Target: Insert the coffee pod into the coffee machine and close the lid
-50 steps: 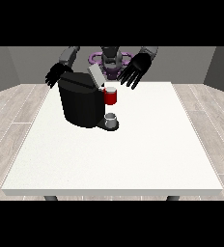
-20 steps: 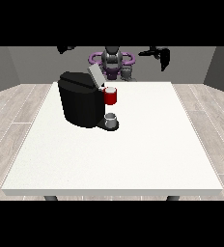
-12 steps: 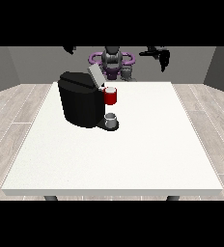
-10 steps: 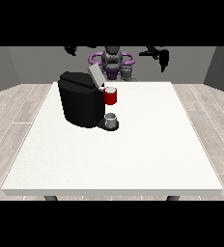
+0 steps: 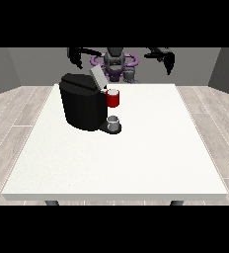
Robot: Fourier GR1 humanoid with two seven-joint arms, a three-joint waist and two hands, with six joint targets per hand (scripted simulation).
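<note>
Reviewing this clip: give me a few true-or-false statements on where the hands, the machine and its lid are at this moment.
1. The coffee machine stands on the white table. True.
2. Both hands rest on the machine. False: the hand at the view's left and the hand at the view's right are raised, clear of it.
3. The lid is up. True.
4. A red thing at the machine lies at the table's near edge. False: it sits at the machine's front.
</note>
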